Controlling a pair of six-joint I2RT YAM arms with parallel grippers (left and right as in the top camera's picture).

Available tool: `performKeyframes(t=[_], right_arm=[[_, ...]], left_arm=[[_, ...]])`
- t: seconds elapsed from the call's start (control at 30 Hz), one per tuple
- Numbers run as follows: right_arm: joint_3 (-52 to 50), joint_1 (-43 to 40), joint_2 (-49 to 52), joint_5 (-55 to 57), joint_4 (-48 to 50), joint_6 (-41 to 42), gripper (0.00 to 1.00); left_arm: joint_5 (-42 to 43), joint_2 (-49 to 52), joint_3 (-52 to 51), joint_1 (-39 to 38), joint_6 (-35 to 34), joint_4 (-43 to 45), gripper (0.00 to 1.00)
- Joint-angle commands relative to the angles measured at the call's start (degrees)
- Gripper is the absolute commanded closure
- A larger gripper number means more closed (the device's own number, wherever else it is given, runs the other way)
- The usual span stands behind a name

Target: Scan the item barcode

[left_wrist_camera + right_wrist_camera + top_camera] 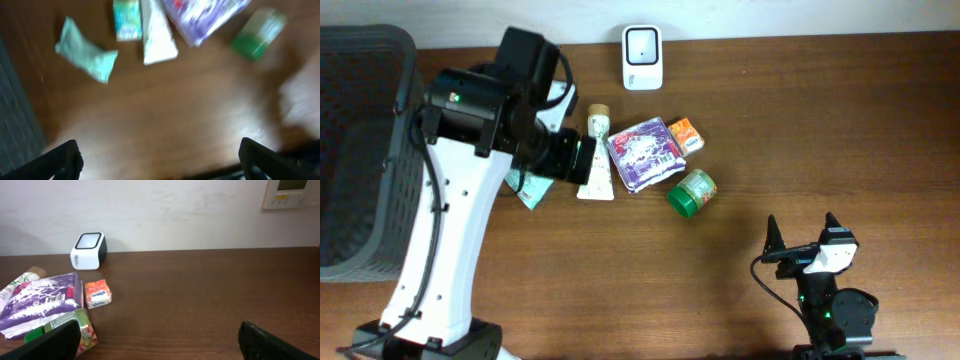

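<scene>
- Left gripper (159,150) hangs by the cluster of goods, its dark, blunt fingers (62,160) spread wide with only bare wood between them.
- Right gripper (801,228) sits well apart near the front edge, its jaws likewise splayed and empty.
- Scanner (642,57): a rounded white plastic block with a dark glass face, at the back of the glossy brown wood-grain table (820,120).
- Before it lie a flat white tube (597,165) with a tan cap, a shiny purple packet (645,153), a small orange carton (685,135), a round green-lidded jar (692,192) on its side, and a crumpled teal pouch (528,190).
- Grey mesh basket (360,150) stands at the left edge.
</scene>
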Motion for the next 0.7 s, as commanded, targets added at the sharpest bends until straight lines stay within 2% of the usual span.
performKeyframes(t=[0.0, 0.2, 0.33, 0.67], right_arm=[[-0.52, 0.31, -0.33, 0.28, -0.07, 0.46, 0.01], [-0.52, 0.31, -0.33, 0.26, -0.07, 0.46, 0.01], [-0.52, 0.31, -0.31, 0.26, -0.07, 0.46, 0.01], [-0.52, 0.31, -0.33, 0.26, -0.07, 0.46, 0.01]], left_arm=[[-0.83, -3.04, -6.14, 1.9, -2.12, 0.04, 0.01], [-0.79, -9.66, -16.92, 2.64, -6.16, 1.51, 0.01], [-0.76, -20.2, -27.21, 2.64, -7.06, 7.21, 0.01], [-0.87, -49.05, -49.33, 2.64, -14.29, 22.14, 0.01]])
